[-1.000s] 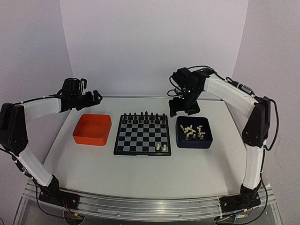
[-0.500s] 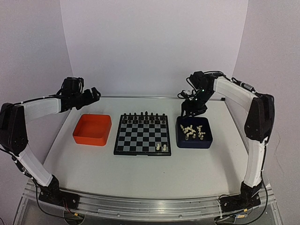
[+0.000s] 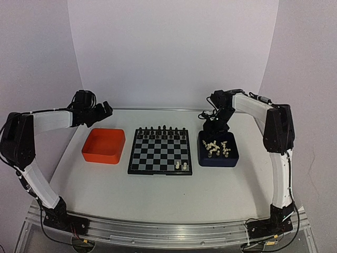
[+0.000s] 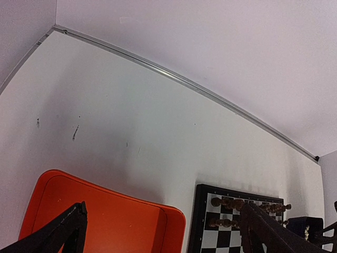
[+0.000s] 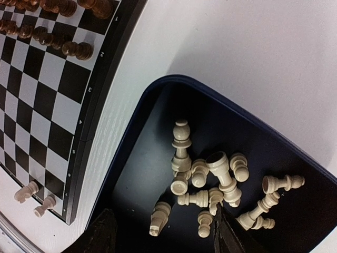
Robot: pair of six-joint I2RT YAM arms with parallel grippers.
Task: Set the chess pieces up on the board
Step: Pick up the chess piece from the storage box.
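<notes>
- Chess pieces (image 5: 200,173): a loose heap of cream-white men is seen on the floor of the dark blue tray (image 3: 218,162), which sits on the surface just right of the board (image 3: 160,152).
- Two more cream men (image 3: 181,166) are noted on the board's near row. The far rows are filled with black chessmen (image 3: 160,130).
- Right fingers (image 5: 102,237): spread apart, nothing pinched. They are held above the far edge of the blue tray.
- Key relation: in the right wrist view the heap lies below and between the two right fingers, slightly toward the right one.
- Long axes: most men are tipped on their sides and point every way. One outlier (image 5: 181,142) lies clear of the tangle, its axis running roughly along the fingers' reach. It is judged the easiest first pick.
- Left fingers (image 4: 71,226): spread wide, empty, and parked beyond the orange tray (image 3: 104,145), well apart from the heap.
- The right arm is plainly the nearer one, so the pick is judged to fall to it.
</notes>
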